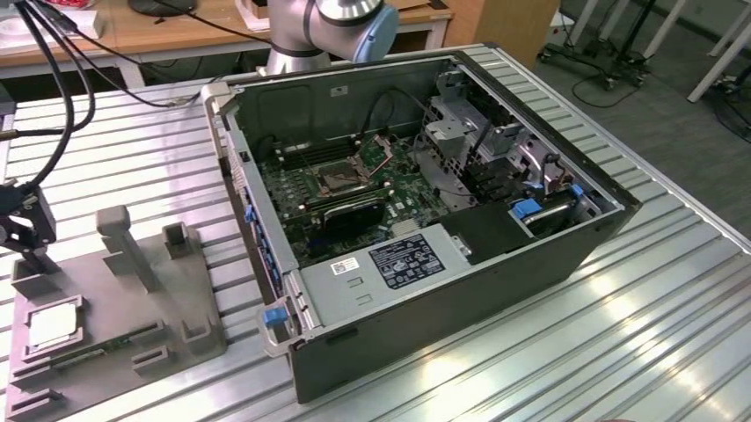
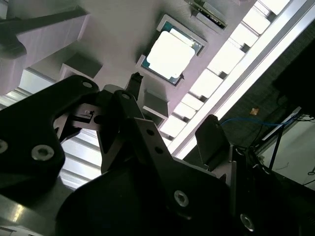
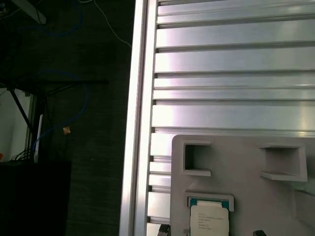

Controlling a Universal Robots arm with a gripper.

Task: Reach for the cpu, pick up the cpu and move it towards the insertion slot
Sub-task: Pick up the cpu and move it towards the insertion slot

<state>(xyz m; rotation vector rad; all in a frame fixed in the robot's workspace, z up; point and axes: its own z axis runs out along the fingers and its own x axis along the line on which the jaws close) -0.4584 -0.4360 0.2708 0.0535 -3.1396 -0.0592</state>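
**Tool over the grey holder, cpu in its recess**

The black tool [image 2: 173, 105] hung over the grey holder [image 2: 113, 29] with its fingers [image 2: 212, 135] spread apart and nothing between them. The cpu [image 2: 171, 54] lay flat in a square recess of the holder, bright face up, clear of both fingertips. A green circuit strip [image 2: 211, 14] sat in the holder near the cpu. The holder rested on the slatted aluminium table [image 2: 231, 64]. Past the table edge, a blue cable [image 2: 246, 122] ran over dark floor.

Exterior view looks down on the table [image 1: 657, 290]; both wrist views closely share the cpu [image 2: 171, 54] [image 3: 210, 219].
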